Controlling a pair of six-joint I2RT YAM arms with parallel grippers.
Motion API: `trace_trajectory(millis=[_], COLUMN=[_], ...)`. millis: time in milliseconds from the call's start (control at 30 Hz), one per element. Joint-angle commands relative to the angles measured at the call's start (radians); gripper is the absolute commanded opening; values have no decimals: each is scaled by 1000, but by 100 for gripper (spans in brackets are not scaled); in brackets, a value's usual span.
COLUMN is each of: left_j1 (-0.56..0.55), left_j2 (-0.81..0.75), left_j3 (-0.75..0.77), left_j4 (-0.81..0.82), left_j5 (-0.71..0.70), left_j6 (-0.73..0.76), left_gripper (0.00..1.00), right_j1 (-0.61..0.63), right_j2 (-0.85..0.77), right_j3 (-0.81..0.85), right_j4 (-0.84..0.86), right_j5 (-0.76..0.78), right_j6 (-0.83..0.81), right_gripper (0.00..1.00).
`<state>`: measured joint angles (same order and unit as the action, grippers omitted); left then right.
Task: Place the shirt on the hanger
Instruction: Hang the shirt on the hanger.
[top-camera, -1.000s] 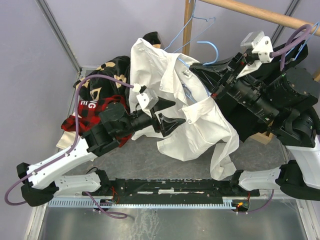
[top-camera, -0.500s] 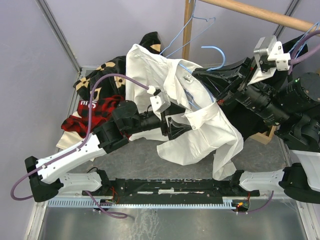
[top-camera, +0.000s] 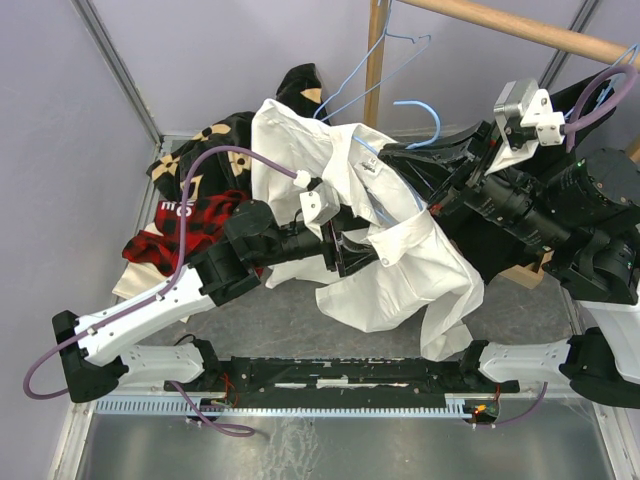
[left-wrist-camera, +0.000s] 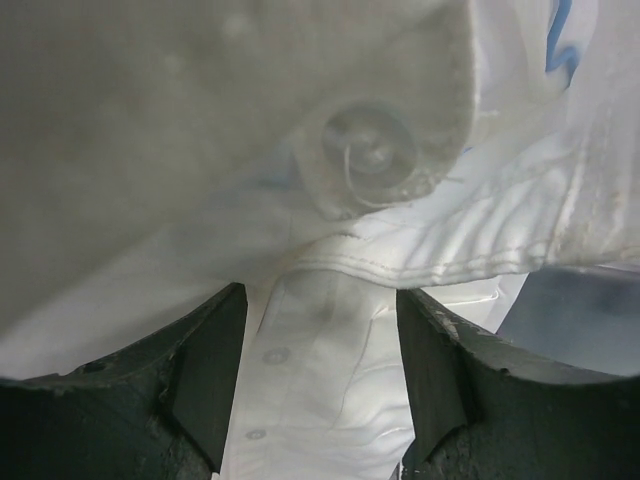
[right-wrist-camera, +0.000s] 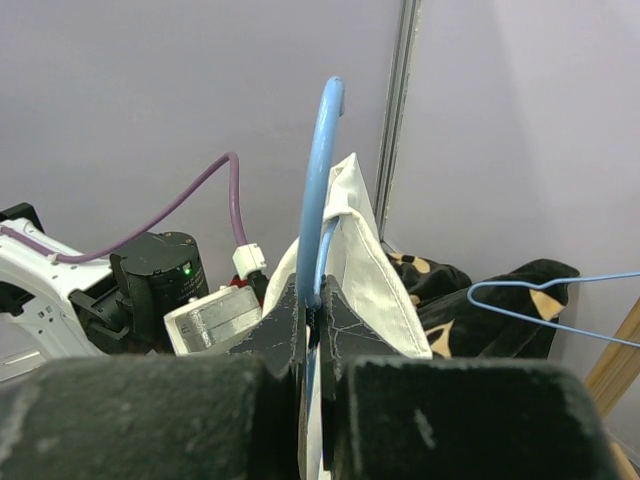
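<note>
White shirt (top-camera: 400, 280) over blue hanger (right-wrist-camera: 318, 170), right end effector (right-wrist-camera: 315, 300) clenched on hanger — left end effector (left-wrist-camera: 320, 305) released.

hanger (right-wrist-camera: 316, 180) body under shirt (top-camera: 400, 270), button (left-wrist-camera: 368, 150) blurred

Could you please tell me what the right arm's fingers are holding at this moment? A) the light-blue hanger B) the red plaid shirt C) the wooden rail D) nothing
A: the right wrist view shows the right gripper shut on the hanger, whose blue hook rises above the fingers.
</note>
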<state>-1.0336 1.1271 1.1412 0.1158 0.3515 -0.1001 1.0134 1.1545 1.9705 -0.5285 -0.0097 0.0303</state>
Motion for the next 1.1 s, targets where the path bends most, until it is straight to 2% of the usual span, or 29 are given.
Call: trace_trajectory(millis=[0, 67, 200, 333, 533, 1067], left_j1=[1, 1, 0, 1, 1, 0], left_j2=[-18, -10, 2, -18, -61, -138], left_j3=[21, 16, -1, -39, -60, -73], left_j4=[72, 69, 53, 24, -66, -270], left_j5=[43, 60, 90, 40, -41, -162], left_j6=[-31, -38, -56, -69, -50, 41], left_gripper=[66, 61, 45, 34, 3, 3], right_j1=[-2, -1, -1, -2, -1, -1], right_j2=[-22, -25, -31, -31, -33, -52], right_j3=[1, -5, -12, -5, 6, 52], right_j4=[102, 104, 104, 87, 76, 22], right_j5=[-18, -19, -6, 9, 31, 102], right_j6=[16, 19, 18, 3, -18, -94], right_gripper=[0, 0, 0, 0, 0, 0])
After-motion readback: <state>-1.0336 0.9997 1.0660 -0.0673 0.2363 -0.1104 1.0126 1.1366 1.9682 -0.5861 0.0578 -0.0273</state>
